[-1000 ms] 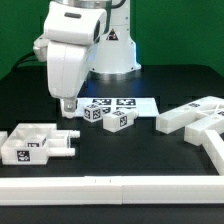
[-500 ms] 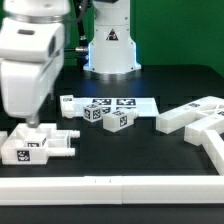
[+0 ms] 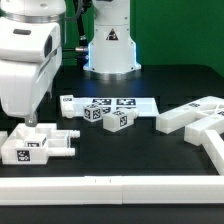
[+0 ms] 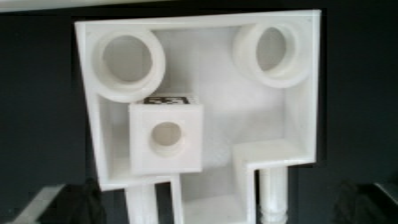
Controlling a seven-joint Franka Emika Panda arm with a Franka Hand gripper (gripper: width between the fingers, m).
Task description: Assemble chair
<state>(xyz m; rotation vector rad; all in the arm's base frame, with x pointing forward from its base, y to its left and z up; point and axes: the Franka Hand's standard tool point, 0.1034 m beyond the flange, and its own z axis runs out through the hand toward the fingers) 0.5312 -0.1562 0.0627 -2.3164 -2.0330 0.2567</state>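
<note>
The gripper (image 3: pixel 31 120) hangs, jaws wide apart and empty, just above the chair part (image 3: pixel 36 146), which lies flat on the table (image 3: pixel 130 155) at the exterior view's left. Its long axis runs left-right there, so straight down looks right

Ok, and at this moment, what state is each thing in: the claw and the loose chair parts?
claw: open, holding nothing, low over the holed slab.
holed slab: lying flat, ungripped.
small peg: loose, lying by the marker board.
tagged block: loose, unjoined.
second tagged block: loose, unjoined.
long parts on the exterior view's right: lying loose together.
</note>
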